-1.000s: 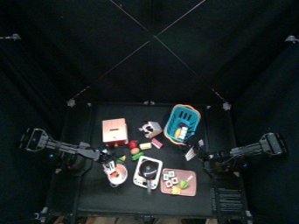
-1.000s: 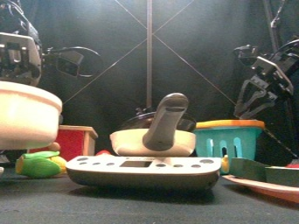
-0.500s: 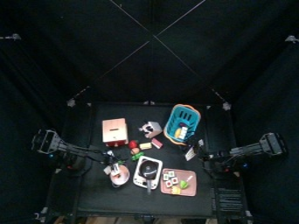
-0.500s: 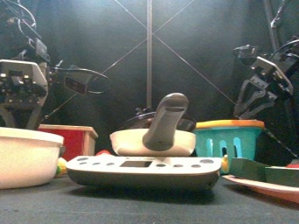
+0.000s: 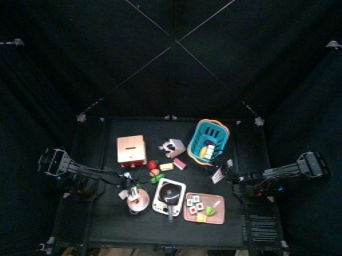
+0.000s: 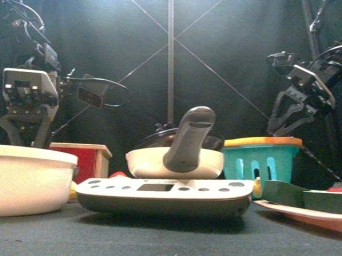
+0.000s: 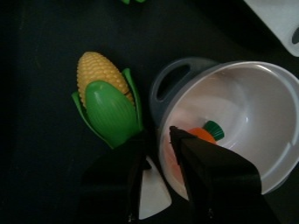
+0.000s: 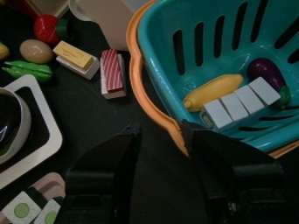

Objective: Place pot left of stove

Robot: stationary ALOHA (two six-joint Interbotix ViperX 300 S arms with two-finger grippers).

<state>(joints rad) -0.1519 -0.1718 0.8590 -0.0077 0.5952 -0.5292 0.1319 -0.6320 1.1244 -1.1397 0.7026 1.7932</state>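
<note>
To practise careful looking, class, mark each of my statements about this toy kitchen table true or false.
1. The pot sits left of the stove. True.
2. The corn cob lies inside the pot. False: it lies outside, beside the pot.
3. The blue basket is empty. False: it holds toy food.
4. The right gripper is open and holds nothing. True.

Two black jointed arms, blocky housings, looped black cables. Left hand [image 7: 163, 175]: two flat matte-black jaws, pale patch on one inner face. Right hand [image 8: 163, 166]: two broad, matte-black jaws, rounded edges.
</note>
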